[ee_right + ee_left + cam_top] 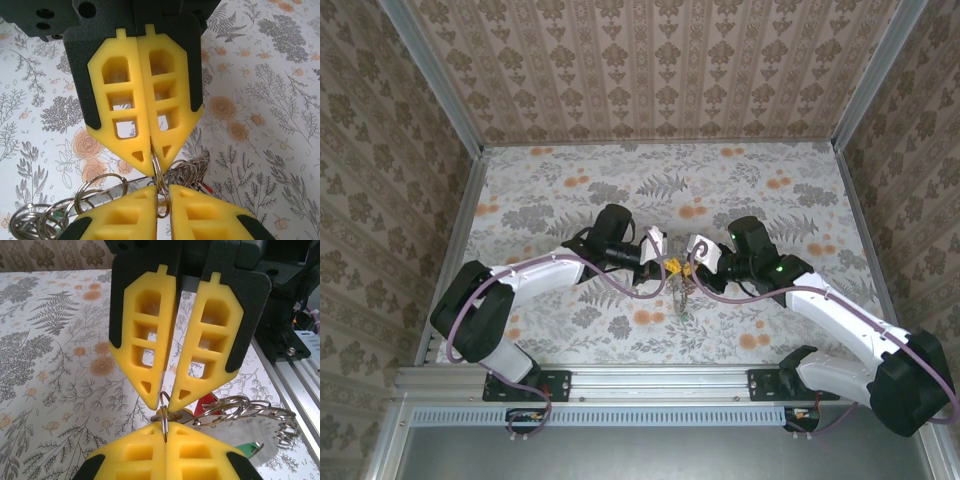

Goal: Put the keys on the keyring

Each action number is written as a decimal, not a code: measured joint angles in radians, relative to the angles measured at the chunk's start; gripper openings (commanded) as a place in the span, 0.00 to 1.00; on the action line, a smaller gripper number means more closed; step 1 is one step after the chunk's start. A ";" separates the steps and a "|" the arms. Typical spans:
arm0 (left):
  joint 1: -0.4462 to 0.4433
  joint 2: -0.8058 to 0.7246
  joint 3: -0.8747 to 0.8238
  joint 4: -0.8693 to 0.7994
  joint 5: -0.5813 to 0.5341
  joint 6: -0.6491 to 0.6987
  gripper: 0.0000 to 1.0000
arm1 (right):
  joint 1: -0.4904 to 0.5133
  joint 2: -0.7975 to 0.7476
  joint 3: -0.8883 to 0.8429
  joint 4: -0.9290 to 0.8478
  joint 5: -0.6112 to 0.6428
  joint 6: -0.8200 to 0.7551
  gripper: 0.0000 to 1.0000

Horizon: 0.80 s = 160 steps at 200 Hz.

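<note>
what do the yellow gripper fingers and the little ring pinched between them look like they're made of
Gripper fingers: yellow plastic with a matte finish, probably moulded or printed, judging by the lattice cut-outs and the lack of glare. Split ring: bare silvery metal wire, polished, probably steel, given its bright glints.

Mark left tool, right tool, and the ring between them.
Left tool (165, 429), left wrist view, between its fingertips.
Right tool (163, 189), right wrist view, between its fingertips.
Ring (164, 416), left wrist view, on its edge-on wire.
</note>
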<state>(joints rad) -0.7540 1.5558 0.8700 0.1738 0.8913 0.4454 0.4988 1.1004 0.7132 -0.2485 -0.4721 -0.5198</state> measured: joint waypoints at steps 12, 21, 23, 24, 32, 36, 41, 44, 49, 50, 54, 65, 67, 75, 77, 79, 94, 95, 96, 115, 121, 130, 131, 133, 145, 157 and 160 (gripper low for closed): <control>0.003 0.000 -0.008 0.021 0.006 -0.014 0.00 | -0.001 0.000 0.000 0.007 0.000 0.001 0.15; 0.005 0.000 -0.013 0.037 0.010 -0.025 0.00 | -0.002 0.000 0.000 0.010 -0.001 0.002 0.15; 0.005 0.000 -0.013 0.039 0.010 -0.026 0.00 | -0.002 0.000 0.000 0.010 -0.002 0.003 0.15; 0.006 0.000 -0.014 0.041 0.011 -0.027 0.00 | -0.002 0.000 0.000 0.010 -0.002 0.003 0.15; 0.009 0.000 -0.016 0.050 0.015 -0.033 0.00 | -0.003 0.000 0.000 0.014 -0.006 0.003 0.15; 0.009 0.000 -0.016 0.055 0.018 -0.035 0.00 | -0.004 0.000 0.000 0.016 -0.007 0.003 0.15; 0.010 0.000 -0.018 0.060 0.022 -0.039 0.00 | -0.005 0.000 0.000 0.018 -0.008 0.005 0.15; 0.010 0.000 -0.018 0.062 0.023 -0.040 0.00 | -0.005 0.000 0.000 0.021 -0.010 0.006 0.15; 0.010 0.000 -0.018 0.065 0.026 -0.043 0.00 | -0.005 0.000 0.000 0.023 -0.012 0.008 0.16; 0.011 0.000 -0.018 0.066 0.027 -0.045 0.00 | -0.005 0.000 0.000 0.024 -0.013 0.008 0.16; 0.010 0.000 -0.018 0.068 0.029 -0.047 0.00 | -0.005 0.000 0.000 0.025 -0.015 0.010 0.16; 0.010 0.000 -0.018 0.075 0.034 -0.054 0.00 | -0.005 0.000 -0.001 0.031 -0.021 0.018 0.16; 0.010 0.000 -0.018 0.077 0.036 -0.056 0.00 | -0.005 0.000 -0.001 0.033 -0.023 0.019 0.16; 0.011 0.000 -0.019 0.082 0.038 -0.061 0.00 | -0.005 0.000 -0.001 0.037 -0.026 0.023 0.16; 0.011 0.000 -0.019 0.083 0.039 -0.061 0.00 | -0.006 0.000 -0.001 0.037 -0.026 0.023 0.16; 0.011 0.000 -0.019 0.084 0.040 -0.062 0.00 | -0.006 0.000 -0.001 0.037 -0.027 0.025 0.16; 0.013 0.000 -0.020 0.088 0.043 -0.069 0.00 | -0.006 0.001 -0.001 0.040 -0.030 0.026 0.17; 0.014 0.000 -0.020 0.088 0.043 -0.069 0.00 | -0.006 0.001 -0.001 0.040 -0.031 0.026 0.17; 0.014 0.000 -0.020 0.088 0.044 -0.069 0.00 | -0.006 0.001 -0.001 0.040 -0.030 0.026 0.17; 0.016 0.000 -0.020 0.090 0.047 -0.073 0.00 | -0.006 0.001 -0.001 0.043 -0.031 0.026 0.14; 0.016 0.000 -0.020 0.090 0.048 -0.073 0.00 | -0.006 0.001 -0.001 0.043 -0.031 0.026 0.12; 0.016 0.000 -0.020 0.090 0.047 -0.076 0.00 | -0.006 0.001 -0.001 0.043 -0.030 0.026 0.09; 0.016 0.000 -0.020 0.090 0.047 -0.076 0.00 | -0.006 0.001 -0.001 0.043 -0.031 0.026 0.09; 0.016 0.000 -0.020 0.090 0.047 -0.076 0.00 | -0.006 0.001 -0.001 0.043 -0.030 0.024 0.09; 0.016 0.000 -0.020 0.090 0.047 -0.076 0.00 | -0.006 0.001 -0.001 0.042 -0.030 0.025 0.07; 0.017 0.000 -0.020 0.090 0.045 -0.076 0.00 | -0.006 0.001 -0.001 0.040 -0.030 0.024 0.03; 0.018 0.000 -0.020 0.090 0.045 -0.076 0.00 | -0.006 0.001 -0.001 0.040 -0.030 0.021 0.03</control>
<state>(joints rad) -0.7364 1.5558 0.8497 0.2638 0.9363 0.3695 0.4923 1.1015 0.7124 -0.2081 -0.5022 -0.4984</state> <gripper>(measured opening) 0.041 0.062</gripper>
